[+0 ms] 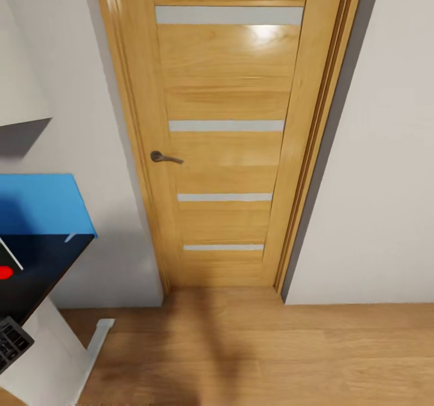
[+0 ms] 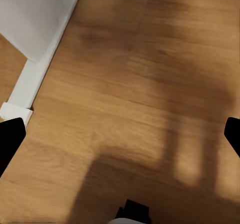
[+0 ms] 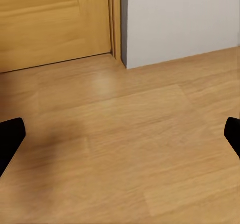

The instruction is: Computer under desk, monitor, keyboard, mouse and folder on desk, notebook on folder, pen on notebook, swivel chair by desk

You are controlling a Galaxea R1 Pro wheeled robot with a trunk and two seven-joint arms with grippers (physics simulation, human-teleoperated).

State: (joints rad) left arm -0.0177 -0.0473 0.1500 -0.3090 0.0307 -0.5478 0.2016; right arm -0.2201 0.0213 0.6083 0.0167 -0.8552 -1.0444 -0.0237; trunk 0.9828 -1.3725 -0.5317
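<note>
The counter (image 1: 42,279) and keyboard (image 1: 12,343) lie far left, nearer the left gripper (image 2: 120,134); both grippers' fingers spread apart, right gripper (image 3: 120,134) empty.

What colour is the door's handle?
Dark grey metal; the handle on the wooden door shows best in the head view.

A door (image 1: 226,129) stands straight ahead, set in the wall (image 1: 374,171), its handle (image 1: 164,157) on its left side; the floor (image 1: 271,358) runs before it. At the far left the desk (image 1: 42,273) stands against the wall left of the door, a keyboard (image 1: 12,341) corner on its near edge; its leg (image 1: 66,358) reaches the floor below
</note>
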